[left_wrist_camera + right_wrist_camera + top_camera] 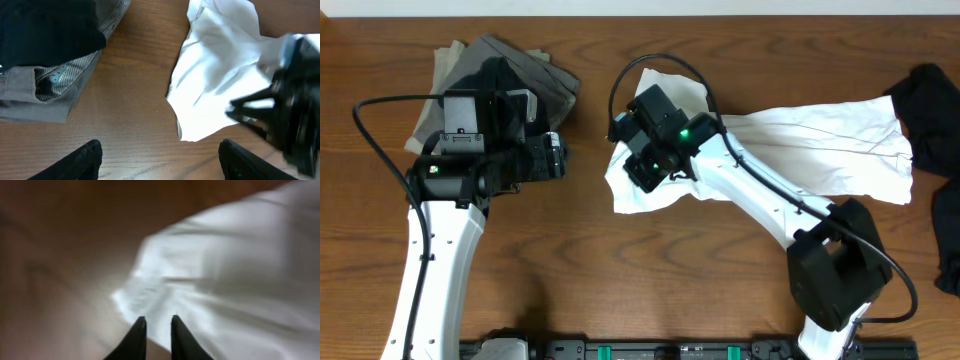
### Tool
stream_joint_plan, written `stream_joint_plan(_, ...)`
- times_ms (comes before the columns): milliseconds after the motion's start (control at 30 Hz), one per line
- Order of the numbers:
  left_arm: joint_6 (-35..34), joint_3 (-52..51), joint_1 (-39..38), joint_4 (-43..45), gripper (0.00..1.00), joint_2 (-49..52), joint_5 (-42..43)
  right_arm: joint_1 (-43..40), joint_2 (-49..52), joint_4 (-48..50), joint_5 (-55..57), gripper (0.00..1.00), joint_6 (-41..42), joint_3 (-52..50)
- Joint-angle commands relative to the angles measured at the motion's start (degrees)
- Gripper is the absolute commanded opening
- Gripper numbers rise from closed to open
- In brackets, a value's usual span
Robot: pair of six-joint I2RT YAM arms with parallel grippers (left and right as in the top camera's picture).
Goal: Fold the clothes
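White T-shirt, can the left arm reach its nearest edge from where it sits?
Probably yes: the open left gripper faces the white T-shirt across bare table, though the right gripper crowds that edge.

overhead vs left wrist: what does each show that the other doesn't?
Overhead only: the black garment at the far right of the table, and the white T-shirt spread at full length.
Left wrist only: the striped lining inside the grey garment, and the left gripper open over bare wood.
Both: the T-shirt's crumpled end, the grey garment, and the right arm over the shirt.
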Motion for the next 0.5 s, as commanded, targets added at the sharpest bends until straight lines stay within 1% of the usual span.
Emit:
stream_joint_plan(0,-0.48,1.07,0.26,0.02,0.76,-0.13,-0.48,-4.63,0.02,-0.11,8.07,0.18,7.91,0.42)
stream_joint_plan(233,-0.46,0.90,0.11,-0.39,0.77,-0.11,0.35,-18.12,0.02,-4.87,7.85,0.34,13.57,0.42)
stream_joint_plan(300,-0.46,0.90,0.11,-0.39,0.76,-0.11,0.35,-22.29,0.02,-6.16,7.87,0.42,14.27,0.42)
stream_joint_plan(367,-0.46,0.90,0.11,-0.35,0.77,-0.11,0.35,-26.75,0.02,-6.32,7.87,0.56,14.88,0.42)
stream_joint_plan(467,-0.46,0.90,0.11,-0.35,0.76,-0.11,0.35,-33.83,0.02,-5.16,7.93,0.64,15.02,0.42)
